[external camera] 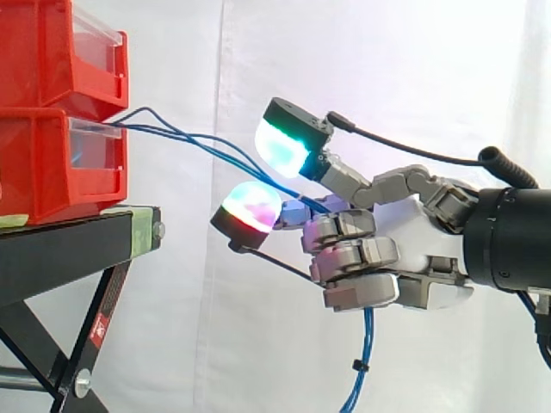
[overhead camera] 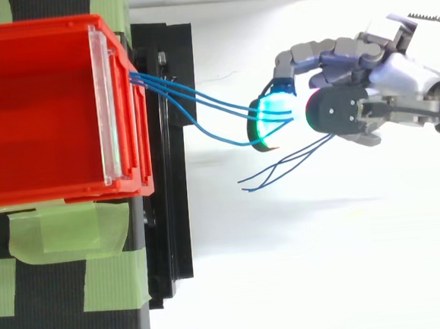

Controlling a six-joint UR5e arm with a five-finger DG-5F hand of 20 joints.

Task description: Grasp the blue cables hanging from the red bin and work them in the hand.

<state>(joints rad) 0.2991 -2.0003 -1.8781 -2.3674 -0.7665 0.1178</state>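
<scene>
Thin blue cables run from the lower red plastic bin on the black metal stand into the robot hand, whose curled fingers clench them, tails dangling below, and a harder tug might yank them free or drag the bin forward.

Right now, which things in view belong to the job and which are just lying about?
Belong to the job:
blue cables
lower red bin they hang from
robot hand, curled round the cables

Just there:
upper red bin
black stand
green tape
white curtain
</scene>
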